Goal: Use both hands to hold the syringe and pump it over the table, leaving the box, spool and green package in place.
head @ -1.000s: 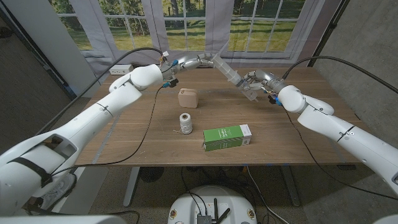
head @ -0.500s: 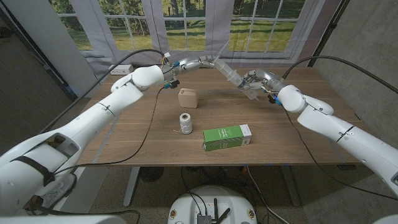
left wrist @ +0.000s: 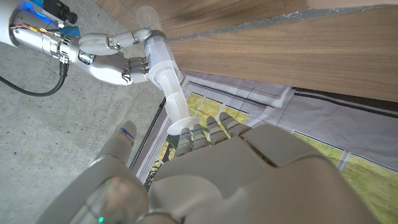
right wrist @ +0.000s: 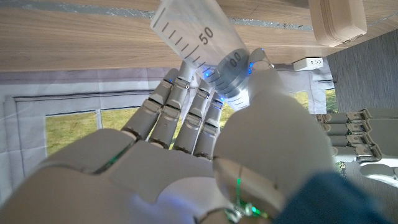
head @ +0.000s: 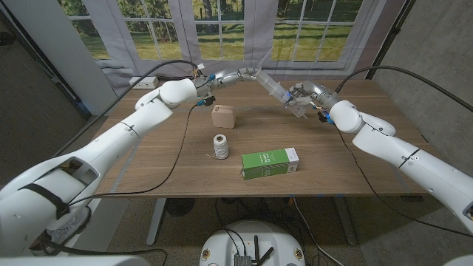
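Syringe [head: 275, 89] held aloft at 12 o'clock. My right hand [head: 301, 97] wraps the barrel; my left hand [head: 235, 75] fingers are open at the plunger flange, ready to pump. Box [head: 223, 116], spool [head: 219, 145], green package [head: 270, 162] sit apart below.

Syringe [right wrist: 199, 34] was clear, smooth plastic with printed black graduations. Counter [head: 148, 166] was matt brown wood with visible grain. Green package [head: 270, 162] looked like matt printed card. Both arms had glossy white plastic shells.
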`<state>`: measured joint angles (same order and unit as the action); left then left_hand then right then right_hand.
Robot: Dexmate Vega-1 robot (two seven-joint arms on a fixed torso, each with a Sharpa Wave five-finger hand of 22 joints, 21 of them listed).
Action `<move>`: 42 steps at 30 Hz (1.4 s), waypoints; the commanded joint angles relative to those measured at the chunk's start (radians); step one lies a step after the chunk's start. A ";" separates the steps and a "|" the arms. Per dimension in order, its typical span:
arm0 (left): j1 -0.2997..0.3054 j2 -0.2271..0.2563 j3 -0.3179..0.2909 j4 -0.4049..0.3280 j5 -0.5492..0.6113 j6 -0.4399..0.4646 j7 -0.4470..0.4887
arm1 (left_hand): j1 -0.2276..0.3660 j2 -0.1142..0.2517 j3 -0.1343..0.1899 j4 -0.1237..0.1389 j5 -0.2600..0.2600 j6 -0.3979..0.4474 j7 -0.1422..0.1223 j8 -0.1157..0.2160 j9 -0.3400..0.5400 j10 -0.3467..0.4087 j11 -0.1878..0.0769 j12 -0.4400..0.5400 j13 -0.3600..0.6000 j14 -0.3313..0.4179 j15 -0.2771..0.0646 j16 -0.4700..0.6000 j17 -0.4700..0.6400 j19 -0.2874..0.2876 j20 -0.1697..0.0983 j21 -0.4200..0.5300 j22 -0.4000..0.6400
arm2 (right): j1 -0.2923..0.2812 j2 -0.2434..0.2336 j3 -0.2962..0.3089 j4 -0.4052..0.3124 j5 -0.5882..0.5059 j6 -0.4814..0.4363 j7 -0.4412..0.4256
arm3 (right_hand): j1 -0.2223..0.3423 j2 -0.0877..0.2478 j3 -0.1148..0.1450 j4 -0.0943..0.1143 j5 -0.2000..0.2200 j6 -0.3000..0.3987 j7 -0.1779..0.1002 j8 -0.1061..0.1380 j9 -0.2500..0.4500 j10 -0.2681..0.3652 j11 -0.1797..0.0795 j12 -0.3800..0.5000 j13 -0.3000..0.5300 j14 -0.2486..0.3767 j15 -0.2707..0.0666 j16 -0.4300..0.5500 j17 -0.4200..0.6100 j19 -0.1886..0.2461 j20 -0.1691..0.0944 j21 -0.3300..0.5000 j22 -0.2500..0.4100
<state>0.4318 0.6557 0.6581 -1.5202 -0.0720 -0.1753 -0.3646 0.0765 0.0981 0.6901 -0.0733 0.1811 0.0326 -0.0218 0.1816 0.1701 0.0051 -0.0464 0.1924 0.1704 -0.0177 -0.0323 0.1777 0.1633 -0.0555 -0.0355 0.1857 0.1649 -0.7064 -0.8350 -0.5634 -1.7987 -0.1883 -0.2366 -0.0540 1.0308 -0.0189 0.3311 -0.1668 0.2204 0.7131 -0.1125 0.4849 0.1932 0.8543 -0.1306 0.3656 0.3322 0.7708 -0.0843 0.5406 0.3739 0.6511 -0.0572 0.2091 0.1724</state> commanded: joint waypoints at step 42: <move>0.000 -0.038 0.036 0.040 -0.008 -0.015 -0.015 | 0.014 0.079 0.005 0.006 -0.002 0.012 0.001 0.000 0.004 0.001 0.000 -0.005 0.001 0.003 -0.049 -0.002 0.001 0.005 -0.024 0.004 0.006 | -0.007 0.003 0.004 -0.012 0.001 -0.002 -0.014 | 0.013 0.118 0.003 0.004 0.005 0.103 -0.092 -0.008 0.006 0.092 -0.070 -0.008 0.013 0.015 -0.144 -0.008 0.010 -0.001 -0.015 -0.005 0.002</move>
<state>0.4316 0.6262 0.6863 -1.4891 -0.0863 -0.1869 -0.3779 0.0803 0.1020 0.6902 -0.0732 0.1811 0.0353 -0.0250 0.1783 0.1694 0.0048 -0.0464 0.1909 0.1705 -0.0178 -0.0323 0.1772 0.1634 -0.0555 -0.0355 0.1857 0.1649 -0.7053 -0.8302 -0.5652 -1.8026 -0.1902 -0.2363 -0.0647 1.0308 -0.0189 0.3311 -0.1668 0.2166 0.7130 -0.1126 0.4799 0.1998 0.8615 -0.1235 0.3546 0.3413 0.7743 -0.0808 0.5359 0.3798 0.6473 -0.0608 0.2091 0.1725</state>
